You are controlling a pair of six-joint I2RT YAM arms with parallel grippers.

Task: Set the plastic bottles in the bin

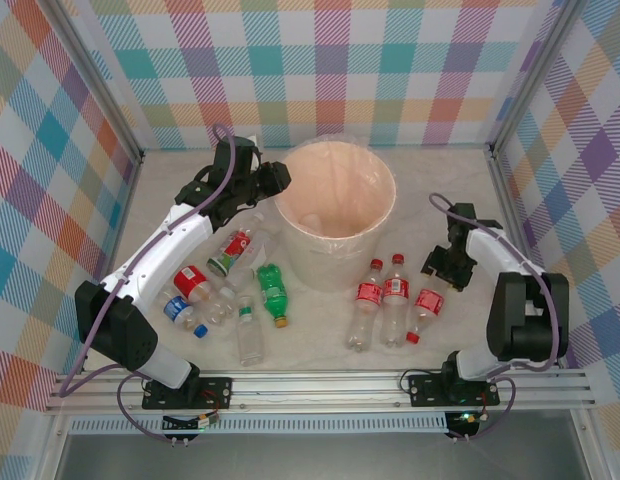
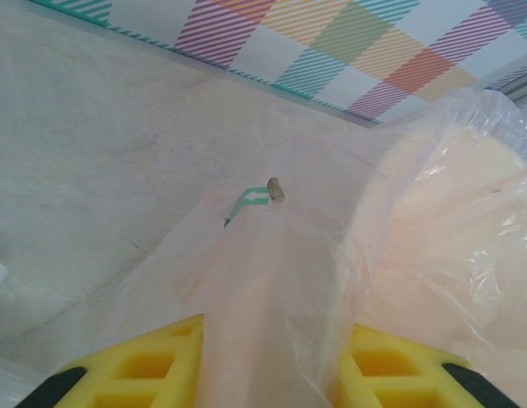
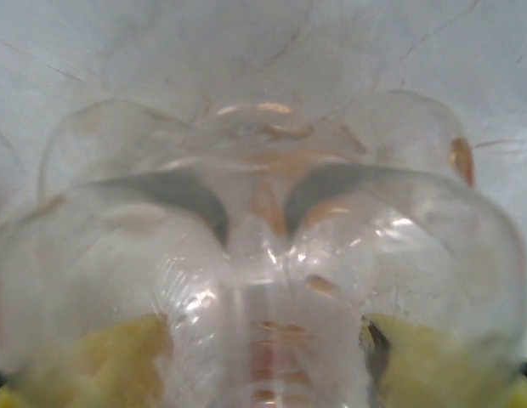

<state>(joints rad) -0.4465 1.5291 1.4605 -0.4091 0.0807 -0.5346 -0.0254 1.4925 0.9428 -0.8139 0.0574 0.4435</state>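
The pale peach bin (image 1: 335,250) with a clear liner stands mid-table. My left gripper (image 1: 275,180) is at its left rim, part open around a fold of the liner (image 2: 272,280) that runs up between its yellow fingers (image 2: 144,365). Three red-labelled plastic bottles lie right of the bin (image 1: 368,295) (image 1: 395,290) (image 1: 427,303). My right gripper (image 1: 442,268) is down over the rightmost one. That bottle's clear base (image 3: 263,221) sits between the yellow pads (image 3: 442,365), which are closing on it. Several more bottles lie on the left, among them a green one (image 1: 274,293).
The left cluster also holds a red-labelled bottle (image 1: 193,283), a blue-capped one (image 1: 180,312) and a clear one (image 1: 248,330), all beside my left arm. Checkered walls close in the table on three sides. Bare tabletop (image 2: 93,144) lies behind the bin.
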